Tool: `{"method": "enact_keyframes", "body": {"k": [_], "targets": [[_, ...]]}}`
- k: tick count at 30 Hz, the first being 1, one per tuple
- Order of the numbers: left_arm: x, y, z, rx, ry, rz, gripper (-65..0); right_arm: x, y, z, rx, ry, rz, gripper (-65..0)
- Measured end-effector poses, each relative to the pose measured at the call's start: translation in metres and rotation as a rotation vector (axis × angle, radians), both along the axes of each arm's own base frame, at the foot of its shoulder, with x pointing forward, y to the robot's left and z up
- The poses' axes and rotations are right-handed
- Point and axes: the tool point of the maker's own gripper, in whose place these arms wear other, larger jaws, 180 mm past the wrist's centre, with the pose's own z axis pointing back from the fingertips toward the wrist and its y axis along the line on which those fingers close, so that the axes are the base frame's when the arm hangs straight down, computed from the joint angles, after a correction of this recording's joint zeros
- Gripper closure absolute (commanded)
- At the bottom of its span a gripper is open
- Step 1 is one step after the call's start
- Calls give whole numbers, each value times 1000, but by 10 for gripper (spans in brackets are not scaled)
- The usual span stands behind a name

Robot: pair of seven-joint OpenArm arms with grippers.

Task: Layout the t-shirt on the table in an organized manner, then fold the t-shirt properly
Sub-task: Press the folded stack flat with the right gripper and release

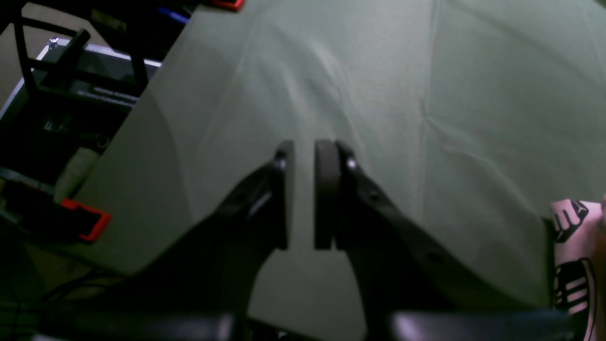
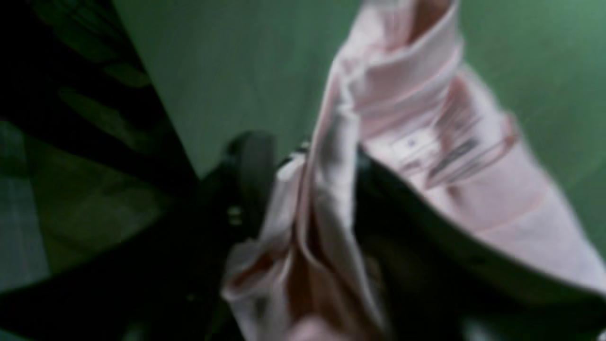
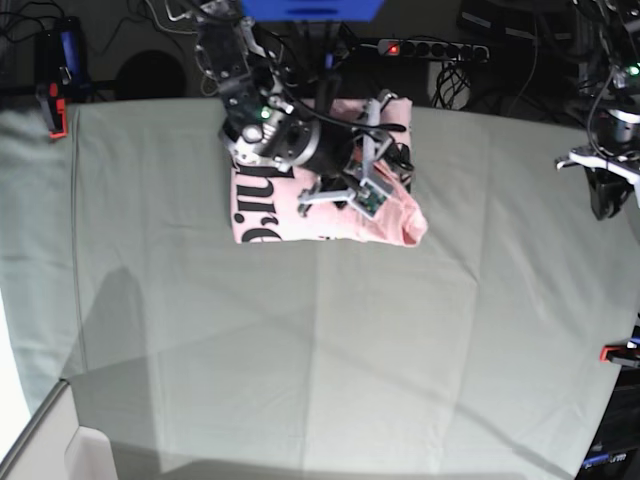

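Observation:
The pale pink t-shirt [image 3: 330, 205] lies bunched and partly folded at the far middle of the table [image 3: 300, 340], with black lettering showing at its left. My right gripper [image 3: 366, 165] is over it and opening around a fold of the pink cloth [image 2: 326, 189]; the collar and label [image 2: 416, 142] hang beside the fingers. My left gripper [image 1: 303, 189] hovers over bare grey-green cloth at the table's right edge, its jaws nearly together with a narrow gap and nothing between. A corner of the t-shirt with lettering [image 1: 575, 255] shows at that view's right edge.
Red-and-black clamps sit at the table edges [image 3: 55, 112] [image 3: 620, 352] [image 1: 87, 220]. Cables and a power strip [image 3: 430, 47] lie behind the far edge. A black case [image 1: 90, 90] stands beyond the table edge in the left wrist view.

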Motion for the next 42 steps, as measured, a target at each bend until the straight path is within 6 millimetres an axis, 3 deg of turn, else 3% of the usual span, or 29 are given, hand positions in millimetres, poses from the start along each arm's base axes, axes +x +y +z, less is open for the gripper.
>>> {"method": "enact_keyframes", "body": {"k": [5, 8, 13, 16, 20, 27, 31, 37, 40, 42], "targets": [[0, 0, 0, 0, 1, 0, -75, 2, -6, 44, 48, -108, -40, -381], [0, 0, -1, 2, 4, 1, -75, -4, -15, 52, 53, -130, -47, -381], [1, 2, -2, -3, 1, 4, -75, -10, -53, 23, -38, -73, -105, -369], [-4, 6, -14, -14, 34, 18, -76, -12, -70, 18, -56, -53, -151, -343], [-6, 7, -19, -19, 47, 23, -76, -29, -66, 13, -43, -19, -145, -341], [-6, 6, -18, -24, 43, 23, -76, -56, -52, -29, -53, 114, -90, -335], [-6, 6, -18, -26, 42, 23, -76, -68, -58, -47, -89, 162, -73, -335], [-7, 6, -19, -28, 44, 24, -77, -78, -68, -52, -154, 144, -7, -338], [-6, 4, -18, -44, 37, 25, -119, -69, -80, -37, -172, 88, -25, -340], [-4, 0, -14, -105, 6, 29, -186, -56, -90, -19, -163, 31, -70, -340]]}}
